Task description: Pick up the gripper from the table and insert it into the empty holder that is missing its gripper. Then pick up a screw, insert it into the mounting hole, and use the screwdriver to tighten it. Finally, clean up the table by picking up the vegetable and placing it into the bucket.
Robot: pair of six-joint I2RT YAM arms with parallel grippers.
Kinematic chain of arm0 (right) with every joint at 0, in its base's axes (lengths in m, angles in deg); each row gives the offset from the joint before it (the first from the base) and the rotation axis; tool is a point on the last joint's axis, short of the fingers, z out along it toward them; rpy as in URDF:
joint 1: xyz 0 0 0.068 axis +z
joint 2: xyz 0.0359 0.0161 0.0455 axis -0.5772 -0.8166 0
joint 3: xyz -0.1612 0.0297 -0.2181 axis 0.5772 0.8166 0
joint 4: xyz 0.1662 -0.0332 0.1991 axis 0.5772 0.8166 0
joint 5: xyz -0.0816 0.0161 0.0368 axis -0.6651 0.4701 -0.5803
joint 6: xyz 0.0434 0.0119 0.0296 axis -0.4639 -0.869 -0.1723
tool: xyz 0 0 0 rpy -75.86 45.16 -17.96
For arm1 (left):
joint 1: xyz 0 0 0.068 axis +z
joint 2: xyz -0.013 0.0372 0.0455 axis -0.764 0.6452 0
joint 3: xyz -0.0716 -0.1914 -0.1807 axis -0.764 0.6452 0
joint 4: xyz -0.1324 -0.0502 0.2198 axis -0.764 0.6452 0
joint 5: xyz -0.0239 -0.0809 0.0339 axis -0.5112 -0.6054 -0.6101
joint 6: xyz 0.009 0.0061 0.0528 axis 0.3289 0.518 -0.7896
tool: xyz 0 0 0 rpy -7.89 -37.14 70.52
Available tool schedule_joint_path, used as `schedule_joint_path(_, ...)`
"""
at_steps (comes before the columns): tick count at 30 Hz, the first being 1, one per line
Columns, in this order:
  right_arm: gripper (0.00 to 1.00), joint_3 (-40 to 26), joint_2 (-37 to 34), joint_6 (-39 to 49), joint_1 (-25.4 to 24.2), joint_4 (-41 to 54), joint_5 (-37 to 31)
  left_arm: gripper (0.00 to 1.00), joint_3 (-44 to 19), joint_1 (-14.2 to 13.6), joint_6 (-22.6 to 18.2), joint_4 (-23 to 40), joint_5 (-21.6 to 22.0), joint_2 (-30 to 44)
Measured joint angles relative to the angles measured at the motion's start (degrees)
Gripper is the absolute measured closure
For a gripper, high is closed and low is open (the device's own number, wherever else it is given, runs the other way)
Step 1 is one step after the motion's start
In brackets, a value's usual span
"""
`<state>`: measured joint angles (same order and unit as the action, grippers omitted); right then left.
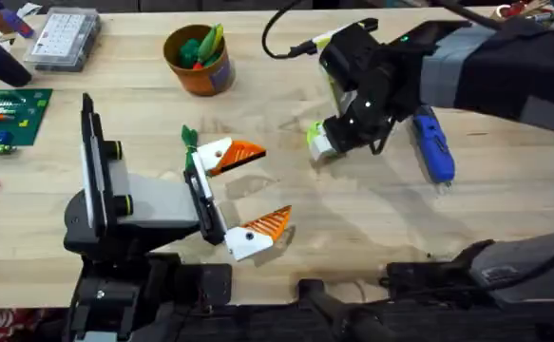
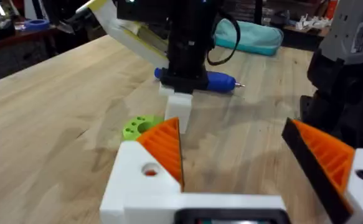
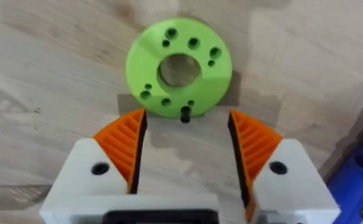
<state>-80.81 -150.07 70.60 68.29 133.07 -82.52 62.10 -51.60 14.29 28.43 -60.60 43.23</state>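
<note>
The right hand point(image 3: 184, 155), fingers spread, hovers over a lime-green disc point(image 3: 179, 67) mid-desk with a small dark screw point(image 3: 185, 114) at its rim. The left hand point(image 1: 243, 195) rests spread, holding nothing. The screwdriver point(image 1: 434, 142) lies unused beside it; the bucket point(image 1: 199, 59) near the far edge already holds vegetables, so tightening seems left.

Overhead looks down on flat lime-green plastic disc point(image 1: 318, 142); right wrist hovers close above it point(image 3: 179, 67); left wrist views it low, sideways point(image 2: 139, 127).
</note>
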Motion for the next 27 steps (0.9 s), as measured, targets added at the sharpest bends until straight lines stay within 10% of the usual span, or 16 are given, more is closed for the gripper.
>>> schedule_joint_path(18, 0.251, 2.80, 1.66, -0.80, 0.00, -3.56, 0.00, 0.010, 0.00, 0.00, 0.00, 0.00, 0.00, 0.00)
schedule_joint_path(27, 0.444, 2.84, 1.66, -1.14, 0.00, -4.18, 0.00, 0.010, 0.00, 0.00, 0.00, 0.01, 0.00, 0.01)
